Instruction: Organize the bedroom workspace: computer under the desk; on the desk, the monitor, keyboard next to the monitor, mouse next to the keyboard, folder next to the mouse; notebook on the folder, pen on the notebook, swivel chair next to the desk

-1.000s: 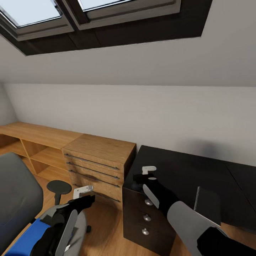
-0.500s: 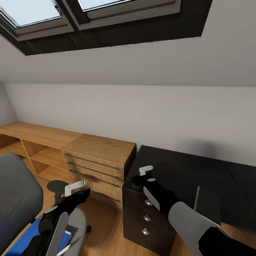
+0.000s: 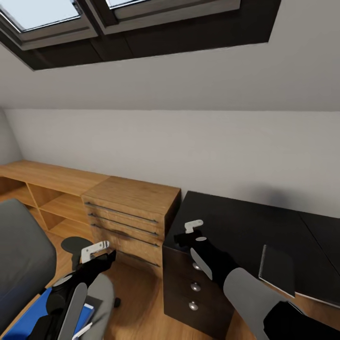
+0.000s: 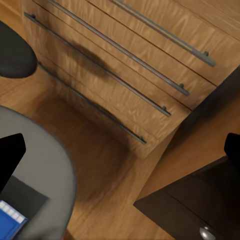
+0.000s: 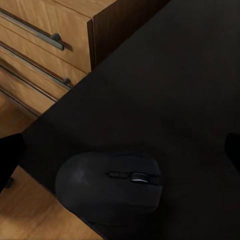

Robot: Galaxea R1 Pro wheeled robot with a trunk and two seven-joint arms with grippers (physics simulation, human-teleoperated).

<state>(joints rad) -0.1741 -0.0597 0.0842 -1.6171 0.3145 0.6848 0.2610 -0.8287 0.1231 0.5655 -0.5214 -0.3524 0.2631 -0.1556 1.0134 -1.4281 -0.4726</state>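
Overhead, a sloped white ceiling with dark-framed skylights fills the top of the head view, w/ a white wall below. Along that wall runs a light wooden dresser w/ long bar handles, joined at its left to low open wooden shelves. Right beside the dresser stands the desk, black top over a black drawer unit w/ round knobs. At lower left sits the swivel chair, grey padded back, black armrest near the dresser; it's apart from the desk. On its seat lies the folder, bright blue, partly hidden by the left arm. On the desk top to the right lies the notebook, dark grey, flat, pale edge. The mouse sits at the desk's front corner, near the edge next to the dresser. Left gripper hangs over the floor between chair and dresser, fingers apart, nothing between them. Right gripper hovers above the mouse, fingers spread wide, not touching it.
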